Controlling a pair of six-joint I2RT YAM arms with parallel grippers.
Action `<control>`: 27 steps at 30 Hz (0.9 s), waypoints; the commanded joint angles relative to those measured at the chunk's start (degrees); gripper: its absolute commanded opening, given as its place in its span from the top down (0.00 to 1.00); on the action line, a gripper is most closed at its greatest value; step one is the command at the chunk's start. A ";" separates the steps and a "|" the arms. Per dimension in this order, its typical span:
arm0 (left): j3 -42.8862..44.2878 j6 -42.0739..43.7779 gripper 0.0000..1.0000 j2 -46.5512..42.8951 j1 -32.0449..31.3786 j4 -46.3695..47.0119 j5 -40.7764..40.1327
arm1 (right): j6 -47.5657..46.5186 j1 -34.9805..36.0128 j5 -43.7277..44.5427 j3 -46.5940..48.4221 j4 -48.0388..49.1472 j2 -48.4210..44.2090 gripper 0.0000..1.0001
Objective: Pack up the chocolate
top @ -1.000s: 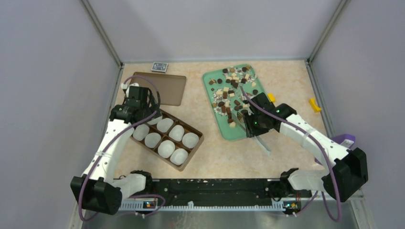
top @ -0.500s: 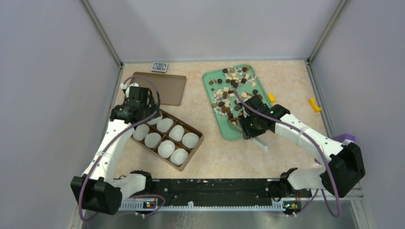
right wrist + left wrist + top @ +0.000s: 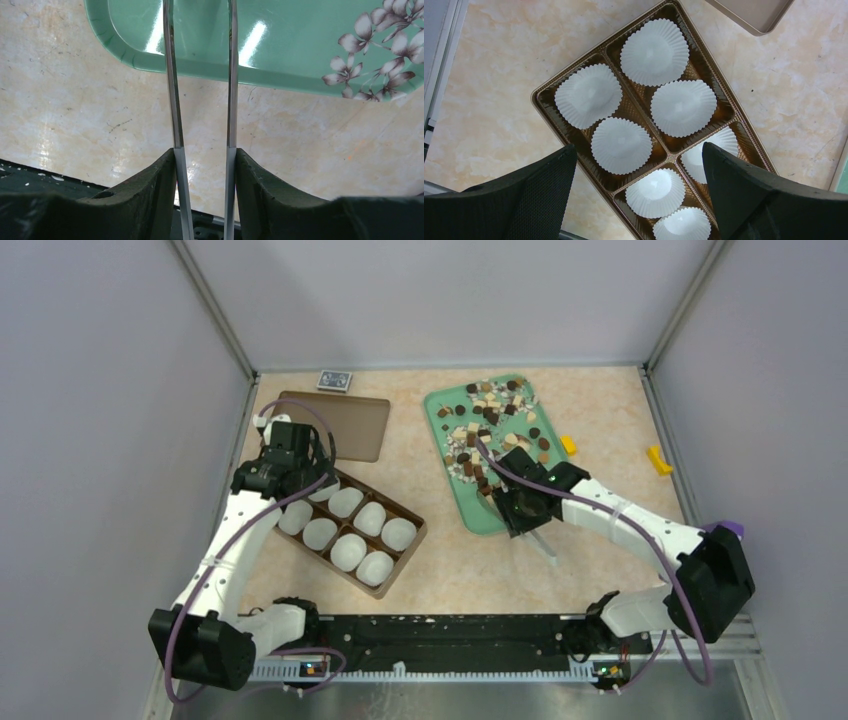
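Note:
The chocolate is several small dark, tan and cream pieces scattered on the green flowered tray. My right gripper hangs over the tray's near end, shut on metal tweezers. In the right wrist view the gripper shows both tweezer arms running up over the tray; their tips are out of frame. My left gripper is open and empty above the brown box. In the left wrist view it hangs over the box, which holds several empty white paper cups.
A brown lid lies behind the box, with a small blue card pack at the back edge. Two yellow blocks lie right of the tray. A purple object sits at the right edge.
My right gripper has moved down a little over the tray's near end, still holding the tweezers. The left arm has not moved.

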 commanded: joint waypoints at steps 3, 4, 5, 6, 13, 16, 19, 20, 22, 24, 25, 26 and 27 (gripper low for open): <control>-1.04 0.36 0.01 -0.80 0.27 1.87 -0.04 | 0.44 1.04 3.82 1.71 0.07 0.85 0.56; -1.08 -0.44 0.01 -0.78 0.27 1.69 -0.47 | 0.31 1.06 3.88 1.74 0.10 0.98 0.56; -1.00 -1.38 0.01 -0.66 0.27 1.16 -0.80 | 0.12 1.14 3.91 1.79 0.09 1.06 0.57; -0.74 -1.95 0.01 -0.35 0.27 0.62 -0.80 | 0.05 1.15 4.00 1.82 0.10 1.17 0.58; 2.84 -4.28 0.01 3.52 0.59 -4.85 -2.33 | 0.25 1.15 3.59 2.76 -0.85 0.13 0.68; 4.00 -4.71 0.01 3.74 1.38 -7.22 -3.80 | 0.67 1.15 3.39 3.33 -1.02 -0.83 0.70; 4.22 -4.95 0.01 3.48 4.27 -8.82 -4.14 | 1.08 1.11 3.36 3.43 -0.93 -1.67 0.70; 3.96 -4.96 0.01 3.27 6.25 -9.19 -3.49 | 1.21 1.15 3.17 3.47 -0.83 -1.87 0.70; 3.31 -4.94 0.01 3.21 9.01 -9.83 -1.48 | 1.37 1.15 2.85 3.35 -0.57 -2.05 0.71; 2.50 -6.04 0.01 3.12 12.70 -10.91 -0.21 | 1.47 1.15 2.55 3.20 -0.40 -1.98 0.71; 1.77 -6.34 0.01 2.91 14.29 -11.16 0.15 | 1.44 1.15 2.42 3.24 -0.33 -1.97 0.71; 0.97 -6.54 0.01 2.65 16.03 -11.14 0.40 | 1.49 1.15 2.33 3.21 -0.30 -1.94 0.71; -0.44 -6.17 0.01 2.38 18.01 -10.67 1.03 | 1.53 1.15 2.14 3.24 -0.25 -2.04 0.71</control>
